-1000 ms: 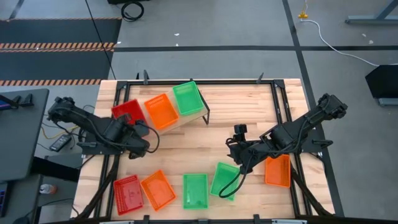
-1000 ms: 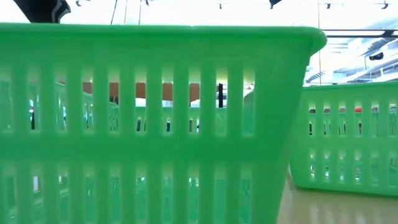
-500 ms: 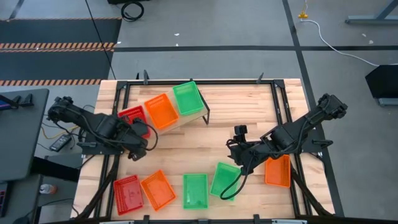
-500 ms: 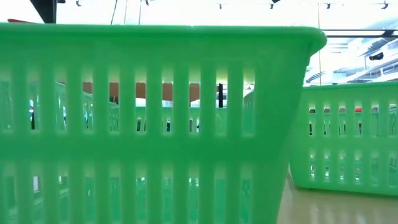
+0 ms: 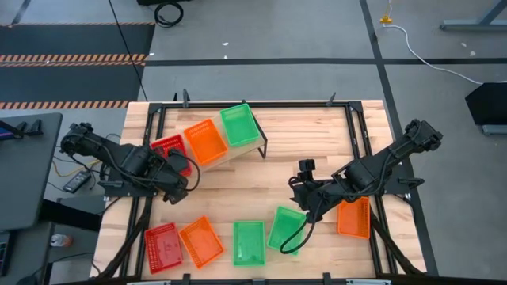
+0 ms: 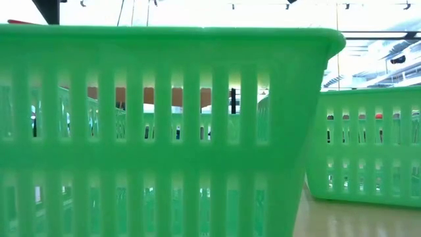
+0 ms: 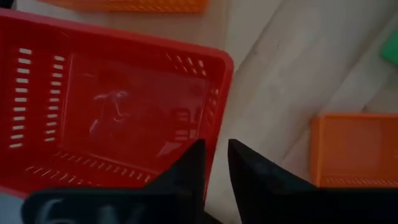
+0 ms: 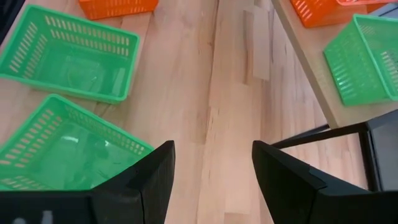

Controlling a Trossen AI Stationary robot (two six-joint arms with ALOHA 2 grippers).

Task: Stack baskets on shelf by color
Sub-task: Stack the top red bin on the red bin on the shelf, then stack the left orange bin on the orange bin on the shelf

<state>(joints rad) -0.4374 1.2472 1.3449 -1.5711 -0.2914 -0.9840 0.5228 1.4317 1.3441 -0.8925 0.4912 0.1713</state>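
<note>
Left gripper (image 7: 213, 163): I saw fingers pinching rim of red basket (image 7: 112, 112), held at shelf (image 5: 238, 152) left end, basket stretching ahead of fingertips.

Shelf stock beyond gripper: orange basket (image 5: 206, 141), green basket (image 5: 238, 125).

Table (image 5: 238, 190) front row: red basket (image 5: 162, 247), orange basket (image 5: 200, 241), green basket (image 5: 248, 242).

Right gripper (image 8: 212, 171): I noted fingers spread, empty, hovering high behind tilted green basket (image 5: 287, 229). Orange basket (image 5: 353, 218) beside its arm.
</note>
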